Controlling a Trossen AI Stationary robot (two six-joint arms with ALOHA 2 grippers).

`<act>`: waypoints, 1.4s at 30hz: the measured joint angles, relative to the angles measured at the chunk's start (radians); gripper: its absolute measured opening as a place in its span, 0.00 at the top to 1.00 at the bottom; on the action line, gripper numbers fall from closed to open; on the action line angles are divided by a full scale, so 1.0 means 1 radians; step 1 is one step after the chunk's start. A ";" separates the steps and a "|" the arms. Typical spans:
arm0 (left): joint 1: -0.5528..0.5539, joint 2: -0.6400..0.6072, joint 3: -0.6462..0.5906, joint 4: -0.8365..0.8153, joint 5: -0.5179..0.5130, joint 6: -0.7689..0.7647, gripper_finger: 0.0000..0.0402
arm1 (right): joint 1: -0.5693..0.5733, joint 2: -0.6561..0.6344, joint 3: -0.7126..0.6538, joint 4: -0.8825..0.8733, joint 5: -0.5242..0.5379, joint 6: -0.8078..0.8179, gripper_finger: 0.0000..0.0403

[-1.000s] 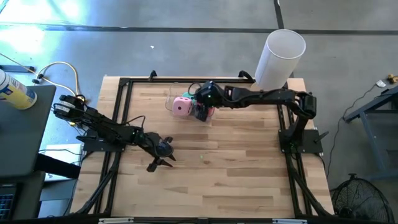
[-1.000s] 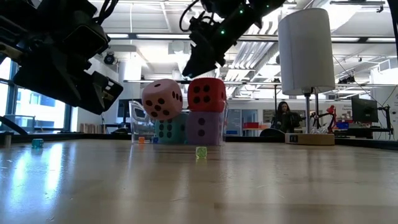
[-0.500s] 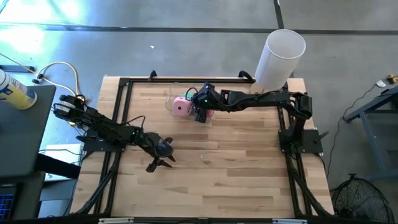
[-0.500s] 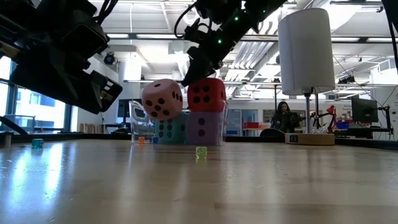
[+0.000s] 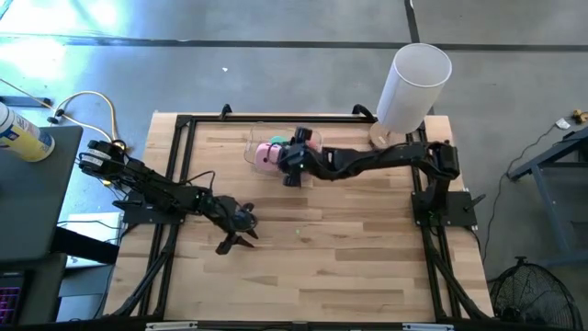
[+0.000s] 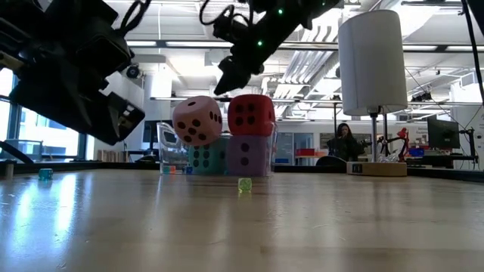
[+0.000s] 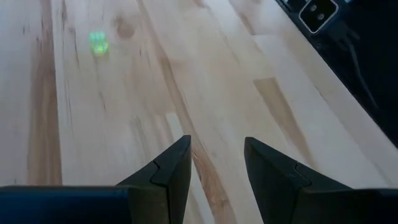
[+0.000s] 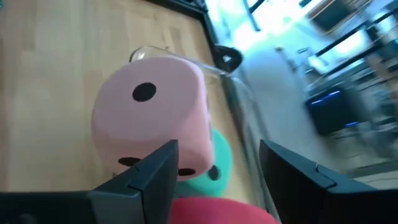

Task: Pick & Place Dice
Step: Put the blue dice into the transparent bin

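The dice are stacked at the table's far side. The pink die (image 6: 197,119) sits tilted on the teal die (image 6: 204,157), and the red die (image 6: 251,115) rests flat on the purple die (image 6: 248,156). In the right wrist view the pink die (image 8: 152,115), teal die (image 8: 219,167) and red die (image 8: 217,211) show below the fingers. My right gripper (image 5: 292,170) (image 6: 224,81) (image 8: 217,149) hangs open just above the stack, touching nothing. My left gripper (image 5: 235,241) (image 7: 214,155) stands open over bare wood near the table's left side.
A clear container (image 5: 252,142) (image 8: 231,87) stands around or beside the dice; I cannot tell which. A tall white cylinder (image 5: 415,85) (image 6: 370,64) stands at the far right corner. A tiny green cube (image 6: 244,184) (image 7: 97,43) lies mid-table. A black frame (image 5: 184,124) borders the tabletop.
My right gripper has moved toward the table's left and near edges over the dice and rolled about its own axis. It has stayed open. The dice have kept their places.
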 joint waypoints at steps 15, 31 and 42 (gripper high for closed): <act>0.009 0.000 -0.001 -0.005 0.042 -0.176 0.64 | 0.285 -0.003 0.002 -0.001 0.410 0.000 0.47; -0.097 0.000 0.000 -0.041 -0.168 -0.212 0.64 | 0.635 -0.003 0.002 -0.179 0.456 0.618 0.47; -0.112 -0.027 0.000 -0.021 -0.131 -0.129 0.64 | 0.732 -0.004 0.002 -0.179 0.403 0.861 0.47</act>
